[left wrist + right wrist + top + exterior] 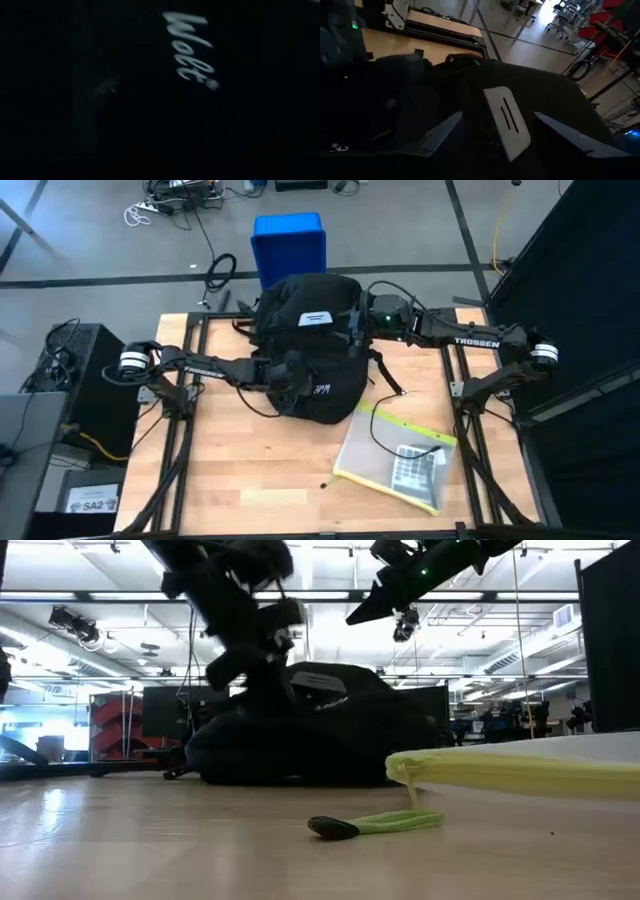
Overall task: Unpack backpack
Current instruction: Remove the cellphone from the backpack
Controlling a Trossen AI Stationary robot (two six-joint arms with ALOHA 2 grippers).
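Note:
The black backpack (312, 350) lies on the table's far middle, its white label (314, 318) facing up; the low view shows it as a dark mound (310, 740). My left gripper (292, 380) is low against the backpack's near side, next to the white logo print (190, 47), which fills the dark left wrist view. My right gripper (498, 114) hangs open above the backpack's top, its fingers standing on either side of the label (507, 122) without touching it. In the low view the right gripper (385, 605) is clear above the backpack.
A clear pouch with a yellow-green edge (395, 460) lies flat on the table at the near right, a grey keypad device inside; its green pull strap (370, 824) trails on the wood. A blue plastic box (290, 245) stands on the floor beyond the far edge.

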